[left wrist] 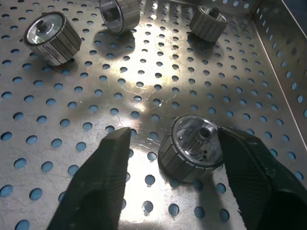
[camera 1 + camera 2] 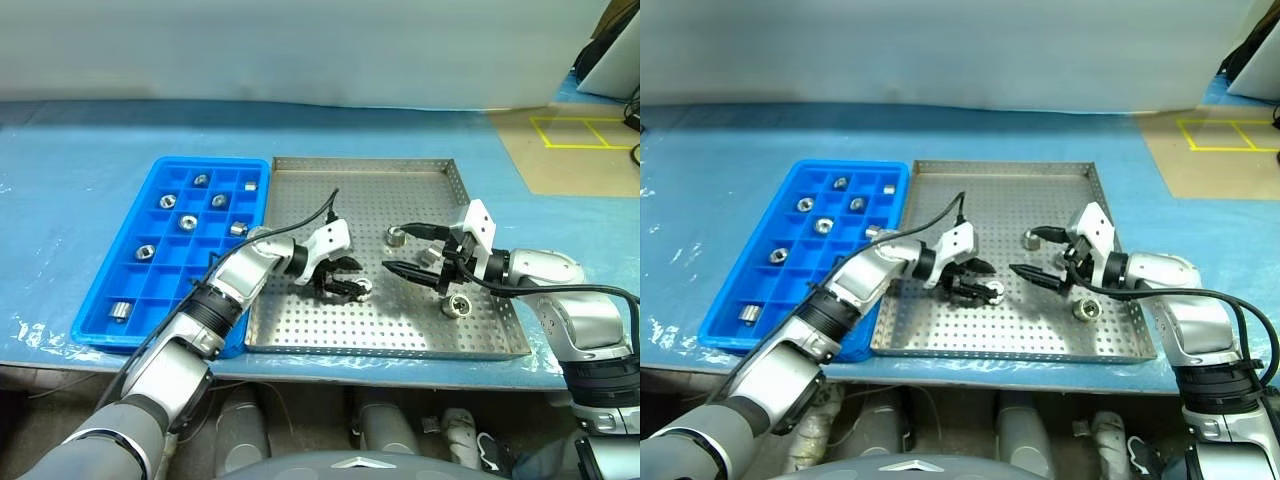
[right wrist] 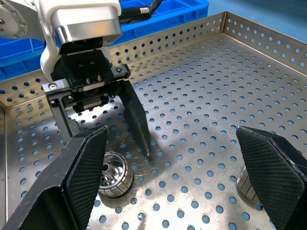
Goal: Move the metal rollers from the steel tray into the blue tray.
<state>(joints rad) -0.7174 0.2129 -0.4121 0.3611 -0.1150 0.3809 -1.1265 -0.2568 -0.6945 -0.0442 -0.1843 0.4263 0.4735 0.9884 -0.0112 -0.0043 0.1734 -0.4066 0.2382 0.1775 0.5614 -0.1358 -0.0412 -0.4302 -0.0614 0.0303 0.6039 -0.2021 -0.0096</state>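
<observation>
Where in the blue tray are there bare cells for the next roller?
Blue tray: the cells along its left edge and those between the nearest roller and the next look bare. The far cells are crowded with rollers.

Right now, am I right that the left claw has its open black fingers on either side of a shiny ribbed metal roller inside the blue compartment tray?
Not quite. The left claw does straddle a shiny ribbed metal roller with its fingers apart, but the roller lies on the perforated steel tray, not in the blue compartment tray; the left wrist view shows it.
</observation>
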